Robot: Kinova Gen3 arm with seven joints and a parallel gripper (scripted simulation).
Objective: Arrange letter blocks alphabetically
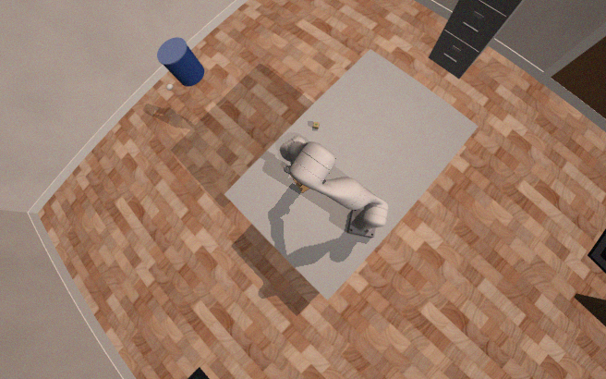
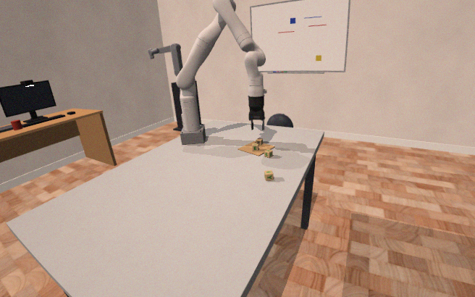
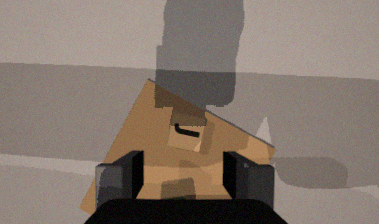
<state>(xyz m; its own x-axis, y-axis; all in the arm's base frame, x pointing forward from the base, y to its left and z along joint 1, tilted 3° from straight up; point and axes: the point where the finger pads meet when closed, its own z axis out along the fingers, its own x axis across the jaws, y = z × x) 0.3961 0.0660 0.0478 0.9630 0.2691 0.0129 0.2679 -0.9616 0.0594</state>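
A tan mat (image 2: 245, 148) (image 3: 140, 130) lies on the grey table (image 2: 158, 206) near the arm's base. In the exterior view, one lettered block (image 2: 258, 141) sits at the mat's far side. A second block (image 2: 255, 147) sits beside it on the mat. A third block (image 2: 268, 153) is at the mat's right edge; I cannot tell if it is fully on. A fourth block (image 2: 268, 175) (image 1: 316, 124) lies on the bare table, well off the mat. My gripper (image 2: 256, 127) (image 3: 183, 168) is open and empty, hanging above the mat. In the wrist view a block (image 3: 190, 132) with a dark mark lies on the mat below the fingers.
The table's right edge (image 2: 305, 162) runs close to the mat. The arm's base (image 2: 192, 134) stands left of the mat. In the top view the arm (image 1: 324, 174) hides most of the mat. A desk with a monitor (image 2: 25, 97) stands far left.
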